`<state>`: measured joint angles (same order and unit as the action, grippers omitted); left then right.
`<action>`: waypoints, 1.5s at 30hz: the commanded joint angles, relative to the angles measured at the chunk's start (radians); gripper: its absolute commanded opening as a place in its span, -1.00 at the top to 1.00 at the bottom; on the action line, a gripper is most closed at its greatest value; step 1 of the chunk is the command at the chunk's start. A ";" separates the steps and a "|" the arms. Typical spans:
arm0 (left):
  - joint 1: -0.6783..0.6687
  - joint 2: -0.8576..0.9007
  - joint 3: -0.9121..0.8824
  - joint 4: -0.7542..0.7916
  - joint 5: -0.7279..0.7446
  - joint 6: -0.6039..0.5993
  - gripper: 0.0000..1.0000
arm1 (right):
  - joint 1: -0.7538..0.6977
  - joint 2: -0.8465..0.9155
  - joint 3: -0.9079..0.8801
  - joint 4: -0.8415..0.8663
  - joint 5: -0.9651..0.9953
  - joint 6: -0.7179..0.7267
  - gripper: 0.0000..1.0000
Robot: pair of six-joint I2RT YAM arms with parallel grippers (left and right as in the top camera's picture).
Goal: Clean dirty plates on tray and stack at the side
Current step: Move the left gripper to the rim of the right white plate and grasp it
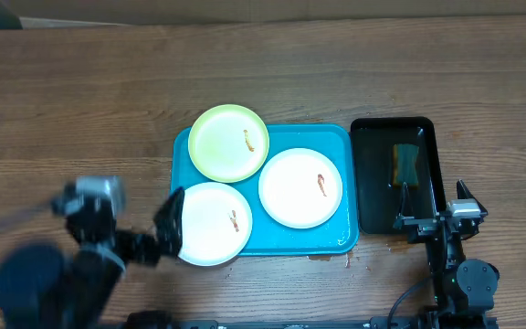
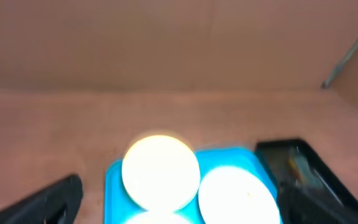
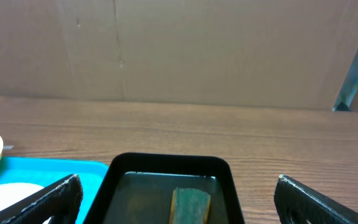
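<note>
The turquoise tray (image 1: 338, 139) holds three plates, each with a small orange-brown smear. A pale yellow-green plate (image 1: 228, 143) lies at the back left, a white plate (image 1: 300, 187) at the right, and another white plate (image 1: 210, 223) over the tray's front left corner. My left gripper (image 1: 172, 227) is open at that front plate's left edge and blurred. In the left wrist view the left gripper (image 2: 182, 202) frames the tray (image 2: 114, 180) and the overexposed plates (image 2: 160, 171). My right gripper (image 1: 409, 212) is open over the near end of a black tray.
The narrow black tray (image 1: 427, 137) stands right of the turquoise one and holds a green-yellow sponge (image 1: 405, 164). The right wrist view shows the sponge (image 3: 190, 205) between the open right gripper (image 3: 179, 196) fingers. A cardboard wall rises behind the wooden table (image 1: 80, 110).
</note>
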<state>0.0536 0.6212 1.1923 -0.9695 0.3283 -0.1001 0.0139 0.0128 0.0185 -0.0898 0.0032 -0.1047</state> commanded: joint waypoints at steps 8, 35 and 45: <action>-0.002 0.663 0.425 -0.374 0.262 0.007 -1.00 | 0.002 -0.010 -0.011 0.005 -0.005 -0.001 -1.00; -0.538 1.242 0.181 -0.101 -0.042 -0.376 0.00 | 0.002 -0.010 -0.011 0.005 -0.005 -0.001 -1.00; -0.546 1.270 0.176 -0.087 -0.203 -0.378 0.27 | 0.002 -0.010 -0.011 0.005 -0.005 -0.001 -1.00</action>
<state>-0.4911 1.8790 1.3792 -1.0576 0.2039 -0.4686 0.0139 0.0128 0.0185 -0.0902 0.0036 -0.1051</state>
